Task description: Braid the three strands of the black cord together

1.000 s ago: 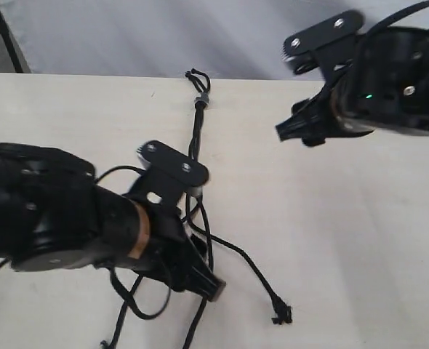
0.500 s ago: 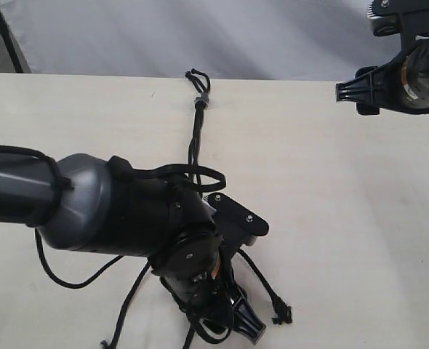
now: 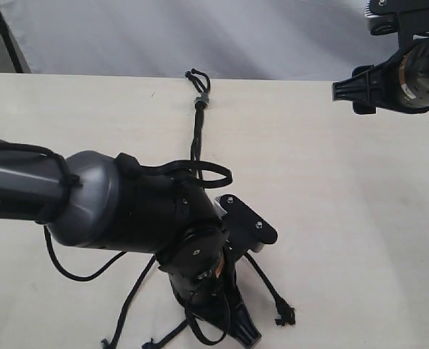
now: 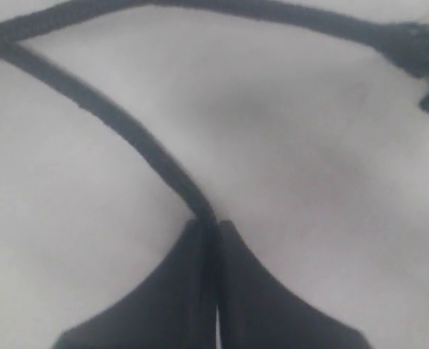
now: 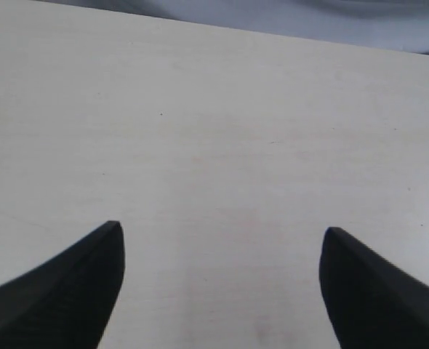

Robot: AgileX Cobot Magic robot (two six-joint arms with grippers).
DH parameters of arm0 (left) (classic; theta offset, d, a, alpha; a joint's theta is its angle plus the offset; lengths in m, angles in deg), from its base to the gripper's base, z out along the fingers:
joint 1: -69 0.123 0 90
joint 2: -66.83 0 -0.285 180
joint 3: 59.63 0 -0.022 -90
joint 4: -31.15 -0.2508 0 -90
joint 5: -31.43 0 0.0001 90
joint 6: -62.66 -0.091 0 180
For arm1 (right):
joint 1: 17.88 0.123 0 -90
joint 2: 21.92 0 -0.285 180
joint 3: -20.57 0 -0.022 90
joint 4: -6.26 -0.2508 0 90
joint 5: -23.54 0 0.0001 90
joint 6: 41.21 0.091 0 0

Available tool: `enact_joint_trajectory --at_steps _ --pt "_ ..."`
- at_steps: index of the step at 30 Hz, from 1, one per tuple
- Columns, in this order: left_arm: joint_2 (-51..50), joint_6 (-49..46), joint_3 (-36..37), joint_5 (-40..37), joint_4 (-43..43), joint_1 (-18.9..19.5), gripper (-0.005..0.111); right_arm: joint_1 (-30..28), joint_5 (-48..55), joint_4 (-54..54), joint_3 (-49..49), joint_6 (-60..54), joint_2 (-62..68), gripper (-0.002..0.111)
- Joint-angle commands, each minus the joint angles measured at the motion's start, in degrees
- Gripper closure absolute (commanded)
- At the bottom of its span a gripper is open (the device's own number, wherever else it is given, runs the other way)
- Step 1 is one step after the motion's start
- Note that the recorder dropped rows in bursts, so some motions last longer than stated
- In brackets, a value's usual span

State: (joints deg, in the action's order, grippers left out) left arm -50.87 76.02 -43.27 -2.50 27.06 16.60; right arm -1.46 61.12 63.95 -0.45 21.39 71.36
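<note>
The black cord's knot with its greyish band point(image 3: 200, 99) lies at the table's far edge, with small loops beyond it. Its three strands point(image 3: 196, 138) run toward the near side and vanish under my left arm. One strand point(image 4: 113, 120) is pinched between the shut jaws of my left gripper point(image 4: 207, 224), which sits low over the table near the front edge point(image 3: 245, 334). Another strand ends in a knotted tip point(image 3: 283, 317) to the right of that gripper; its frayed tip point(image 4: 424, 45) also shows in the left wrist view. My right gripper point(image 5: 222, 233) is open and empty, raised at the far right point(image 3: 345, 90).
A third strand point(image 3: 131, 305) trails out on the left toward the front edge. My left arm's bulky body point(image 3: 127, 211) and its smooth cables point(image 3: 200, 171) cover the middle of the cord. The pale table point(image 3: 345, 218) ends at a grey backdrop point(image 3: 200, 33).
My left gripper has swung over the strands toward the front edge and shut on one strand. My right gripper withdrew to the far right and has stayed open.
</note>
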Motion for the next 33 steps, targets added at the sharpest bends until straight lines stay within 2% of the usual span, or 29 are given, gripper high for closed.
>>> enact_joint_trajectory --at_steps 1,5,10,17,19,23,25,30,33 --pt "2.5 1.9 -1.1 -5.7 -6.9 0.6 0.106 -0.3 -0.2 -0.6 -0.3 -1.4 0.1 0.038" --pt "5.3 7.2 -1.4 -10.2 -15.8 3.8 0.106 -0.3 0.2 -0.6 -0.3 -2.0 0.1 0.038" --pt "5.6 5.8 -1.3 -9.8 -21.7 9.0 0.106 -0.3 0.2 -0.6 -0.3 -2.0 0.1 0.038" --pt "3.2 4.6 5.2 5.1 -26.0 14.7 0.106 -0.3 0.2 -0.6 -0.3 -2.4 0.1 0.038" --pt "2.3 4.6 6.5 6.0 -25.1 15.2 0.106 -0.3 0.2 -0.6 -0.3 -2.4 0.1 0.038" --pt "1.9 4.6 7.1 5.4 -16.4 14.4 0.106 -0.3 -1.3 -0.6 -0.3 -2.4 0.1 0.038" --pt "2.1 3.7 7.1 5.4 -11.9 12.7 0.106 -0.3 -2.8 -0.6 -0.3 -2.4 0.1 0.038" --pt "2.4 0.1 6.4 6.7 -4.1 4.3 0.106 -0.3 -3.9 -0.6 -0.3 -2.4 0.1 0.038" --pt "2.6 -3.4 4.6 6.2 -5.1 -0.5 0.106 -0.3 -4.1 -0.6 -0.3 -2.4 0.1 0.038"
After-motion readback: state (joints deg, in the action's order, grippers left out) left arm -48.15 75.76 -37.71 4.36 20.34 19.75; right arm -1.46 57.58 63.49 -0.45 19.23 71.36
